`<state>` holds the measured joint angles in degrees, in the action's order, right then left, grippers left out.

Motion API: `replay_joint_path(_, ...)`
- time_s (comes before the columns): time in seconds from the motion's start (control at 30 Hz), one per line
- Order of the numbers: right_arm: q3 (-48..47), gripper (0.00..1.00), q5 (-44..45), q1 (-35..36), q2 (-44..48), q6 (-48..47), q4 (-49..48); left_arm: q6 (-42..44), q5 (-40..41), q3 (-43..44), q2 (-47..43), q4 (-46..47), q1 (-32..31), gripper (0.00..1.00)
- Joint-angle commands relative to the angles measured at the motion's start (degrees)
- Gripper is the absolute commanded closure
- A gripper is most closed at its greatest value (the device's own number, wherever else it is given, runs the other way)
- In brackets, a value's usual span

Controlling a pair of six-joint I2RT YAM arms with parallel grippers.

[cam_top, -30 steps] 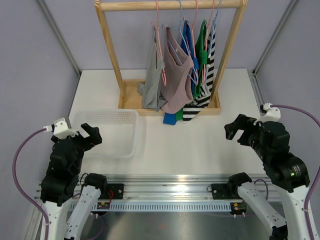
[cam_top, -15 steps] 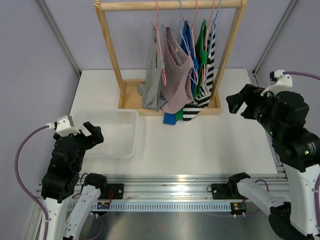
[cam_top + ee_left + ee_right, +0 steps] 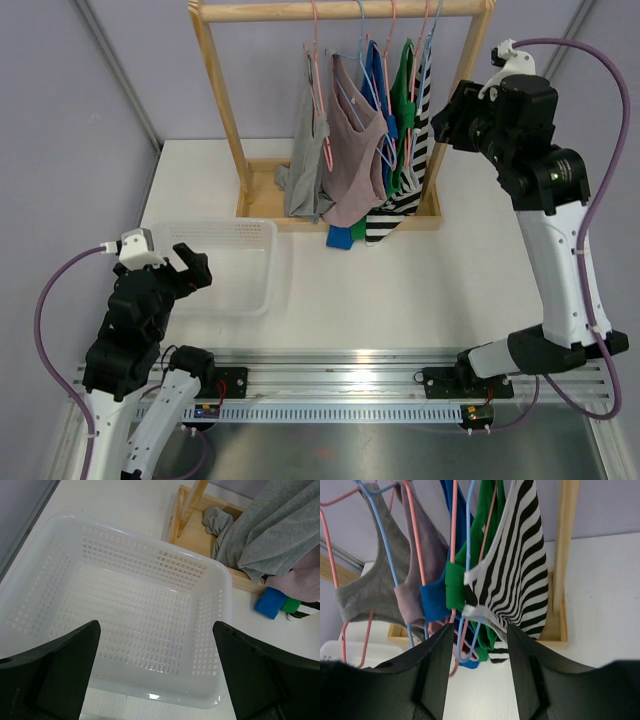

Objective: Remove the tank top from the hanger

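Note:
Several tank tops hang on pink and blue hangers from the wooden rack [image 3: 340, 10]: grey [image 3: 305, 160], mauve [image 3: 355, 150], blue, green [image 3: 403, 100] and black-and-white striped [image 3: 424, 90]. My right gripper [image 3: 445, 120] is raised beside the rack's right post, close to the striped tank top [image 3: 515, 570]. In the right wrist view its jaws [image 3: 480, 650] stand partly apart, open. The striped shoulder and a blue hanger loop [image 3: 461, 647] show in the gap, with neither finger touching them. My left gripper [image 3: 187, 268] hangs wide open over the white basket [image 3: 210, 630].
The white mesh basket [image 3: 262, 262] sits on the table's left side with nothing in it. The rack's wooden base tray [image 3: 262, 195] holds the clothes' lower ends, and a blue hem [image 3: 340, 240] spills over its front. The right post [image 3: 566, 555] stands just beside my right gripper.
My right arm has risen from low over the table's right side up to the rack's right end, and its jaws have narrowed. The left arm has barely shifted.

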<state>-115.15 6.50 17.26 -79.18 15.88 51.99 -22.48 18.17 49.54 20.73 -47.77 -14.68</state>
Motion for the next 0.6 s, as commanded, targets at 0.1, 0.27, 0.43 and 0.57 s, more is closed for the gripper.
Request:
replay_joint_path(0.1, -12.2, 0.5, 1.7, 0.1, -10.2, -3.2, -5.2, 0.2, -1.6, -0.5, 1.0, 3.3, -0.4, 0.01)
replay_joint_path(0.27, -23.9, 0.52, 1.8, 0.2, -20.7, -5.2, -1.6, 0.5, -2.2, -0.5, 1.3, 3.5, -0.4, 0.01)
replay_joint_path(0.43, -29.3, 0.57, 4.2, 0.1, -25.5, -6.3, 0.0, 0.5, -2.4, -0.6, 1.1, 3.6, -0.4, 0.01)
replay_joint_path(0.57, -28.9, 0.63, 6.5, 0.2, -27.2, -7.5, -0.9, 0.6, -2.7, -0.7, 1.0, 3.6, -0.4, 0.01)
